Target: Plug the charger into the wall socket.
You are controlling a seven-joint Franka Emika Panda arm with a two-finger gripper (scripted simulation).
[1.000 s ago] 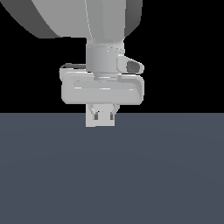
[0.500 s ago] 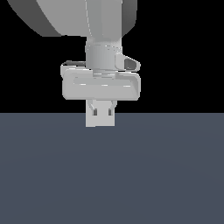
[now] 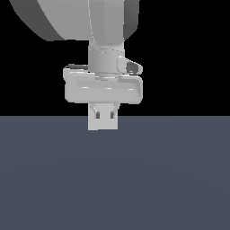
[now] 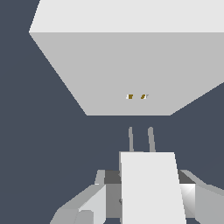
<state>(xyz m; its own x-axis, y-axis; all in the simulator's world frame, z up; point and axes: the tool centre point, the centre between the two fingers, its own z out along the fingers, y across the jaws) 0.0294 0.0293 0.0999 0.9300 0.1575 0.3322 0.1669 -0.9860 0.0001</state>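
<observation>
Mostly I see my gripper (image 4: 146,192) clamped on the charger (image 4: 148,186), prongs just short of the wall socket (image 4: 127,72) ahead, its edges cut off, grey floor (image 3: 115,179) beneath, black backdrop.

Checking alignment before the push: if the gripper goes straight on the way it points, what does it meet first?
Probably the wall socket: the held charger's prongs point near its two slots, slightly offset; depth is unclear.
</observation>
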